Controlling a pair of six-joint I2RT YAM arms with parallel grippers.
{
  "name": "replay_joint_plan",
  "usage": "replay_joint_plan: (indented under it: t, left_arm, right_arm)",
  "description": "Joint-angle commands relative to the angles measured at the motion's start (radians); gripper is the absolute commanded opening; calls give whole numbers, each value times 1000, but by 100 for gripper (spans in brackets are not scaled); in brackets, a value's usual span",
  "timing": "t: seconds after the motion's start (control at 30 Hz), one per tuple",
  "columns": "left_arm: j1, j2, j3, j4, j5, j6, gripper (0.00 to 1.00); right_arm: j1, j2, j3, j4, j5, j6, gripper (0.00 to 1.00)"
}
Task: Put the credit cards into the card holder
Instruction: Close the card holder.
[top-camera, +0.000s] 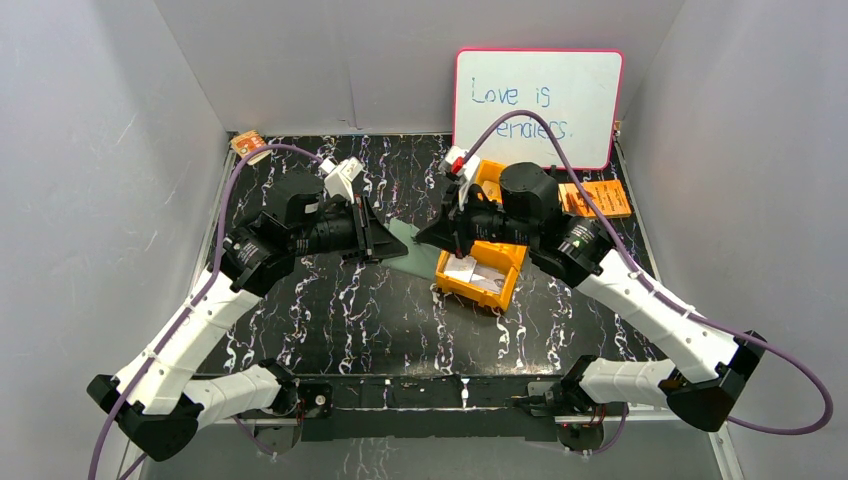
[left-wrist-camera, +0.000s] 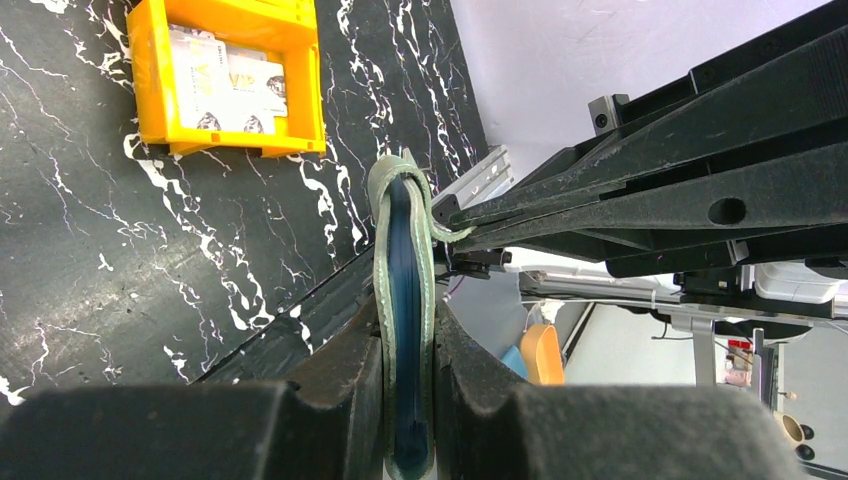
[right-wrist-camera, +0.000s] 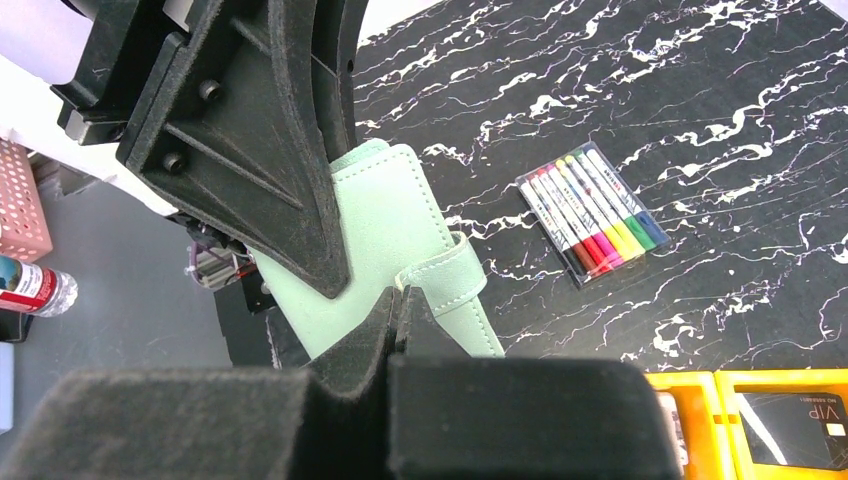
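card holder (top-camera: 413, 252): partly hidden (top view) | whiteboard (top-camera: 590, 95) writing: partly covered

Bright, even light falls from above, and the pale walls (top-camera: 90, 180) spread it, so the shadows under the arms stay soft. The glossy black table (top-camera: 330, 320) carries a faint sheen with no hard glare. The whiteboard (top-camera: 540, 105) at the back reads clearly. From above, the walls splay outward toward the edges. Close to each wrist lens, the fingers (left-wrist-camera: 200, 430) of the left gripper (left-wrist-camera: 408, 320) and the right gripper (right-wrist-camera: 400, 300) look dark and soft. The card holder (left-wrist-camera: 400, 290) and the pen set (right-wrist-camera: 592, 215) are sharp.
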Motion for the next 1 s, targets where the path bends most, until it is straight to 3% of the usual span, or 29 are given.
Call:
replay_joint_plan:
  t: [0.0,0.97]
  left_arm:
    - [0,-10,23,74,-1,-19,0]
    - [0,11,44,231,90,-133,0]
  right_arm:
    - [16,-21,-11,5,-29,-3,0]
    - [91,-7,-32,-8,87,-17,0]
